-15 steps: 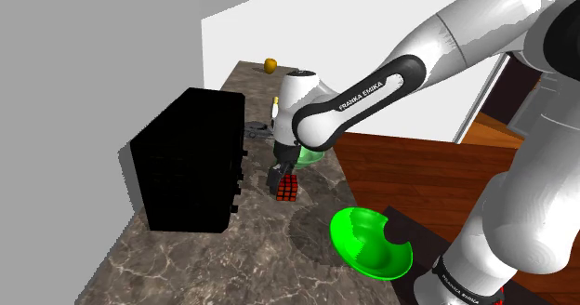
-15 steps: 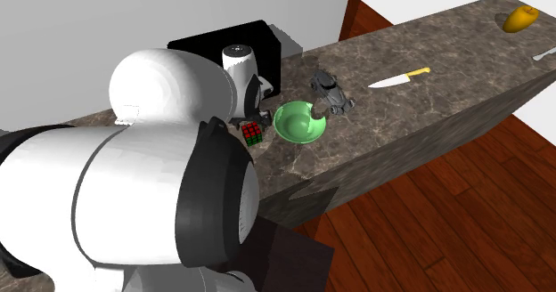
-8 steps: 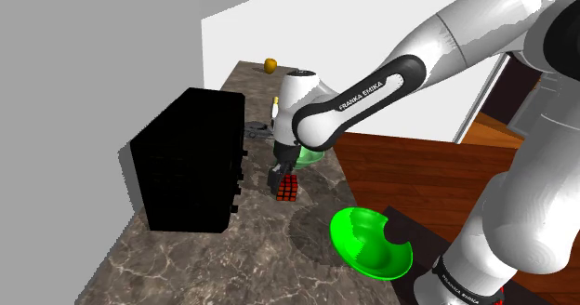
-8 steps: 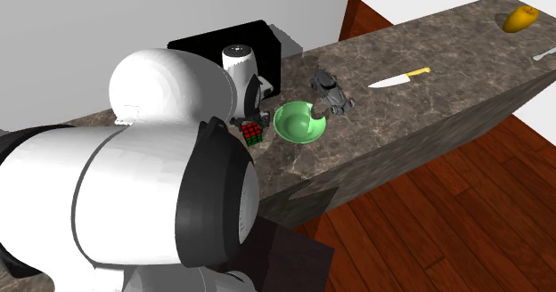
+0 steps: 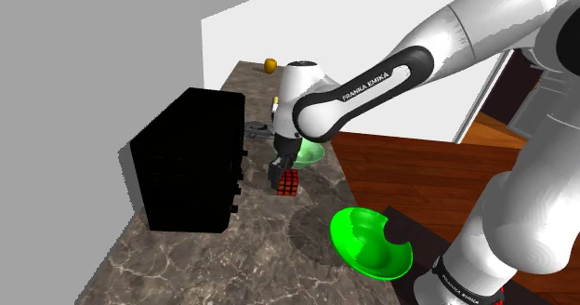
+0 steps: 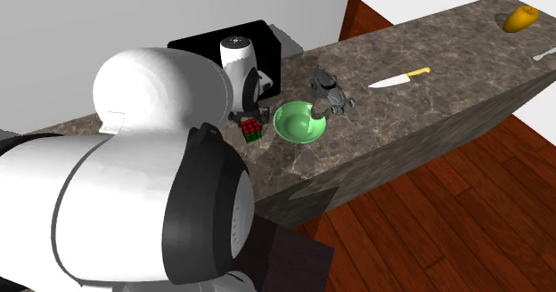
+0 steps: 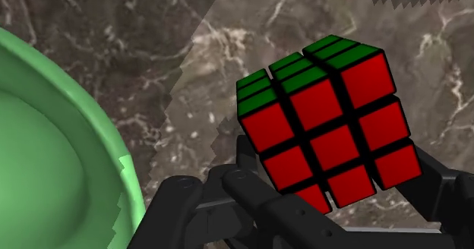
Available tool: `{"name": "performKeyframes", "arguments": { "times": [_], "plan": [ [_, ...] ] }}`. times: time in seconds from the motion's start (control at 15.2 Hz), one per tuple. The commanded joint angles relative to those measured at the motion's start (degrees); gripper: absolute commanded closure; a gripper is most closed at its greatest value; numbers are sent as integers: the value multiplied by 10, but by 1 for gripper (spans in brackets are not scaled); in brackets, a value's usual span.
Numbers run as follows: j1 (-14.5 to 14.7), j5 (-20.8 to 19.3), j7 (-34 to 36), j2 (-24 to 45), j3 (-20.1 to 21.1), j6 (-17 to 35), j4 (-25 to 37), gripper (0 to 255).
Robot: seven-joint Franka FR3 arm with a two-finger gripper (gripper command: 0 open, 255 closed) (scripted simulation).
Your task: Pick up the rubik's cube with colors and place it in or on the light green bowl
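The Rubik's cube (image 7: 327,122), showing red and green faces with black edges, sits clasped between my gripper's (image 7: 334,206) two black fingers, just above the dark marble counter (image 5: 232,257). In the shoulder view the cube (image 5: 287,183) hangs under the gripper (image 5: 279,175), to the right of the black box. The light green bowl (image 6: 299,123) stands right beside the cube (image 6: 252,131), on the second exterior view's right. Its rim (image 7: 114,164) curves close by the gripper. In the shoulder view the arm hides most of the bowl (image 5: 312,154).
A tall black box (image 5: 191,159) stands close to the cube on the shoulder view's left. A bright green bowl (image 5: 370,243) sits near the stand. Beyond the light green bowl lie a dark grey object (image 6: 331,93), a knife (image 6: 398,77) and a yellow-orange item (image 6: 520,18).
The fingers closed on the cube. The hand and forearm have since risen a little, taking the cube slightly up off the counter.
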State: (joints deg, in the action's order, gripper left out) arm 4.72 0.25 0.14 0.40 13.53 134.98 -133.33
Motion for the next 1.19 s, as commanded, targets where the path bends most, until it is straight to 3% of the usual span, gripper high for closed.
{"name": "performKeyframes", "arguments": {
  "times": [0.0,1.12],
  "plan": [
    [-1,4,-4,-11,-1,-14,3,255],
    [-1,20,-16,-78,-4,-147,71,255]
  ]
}}
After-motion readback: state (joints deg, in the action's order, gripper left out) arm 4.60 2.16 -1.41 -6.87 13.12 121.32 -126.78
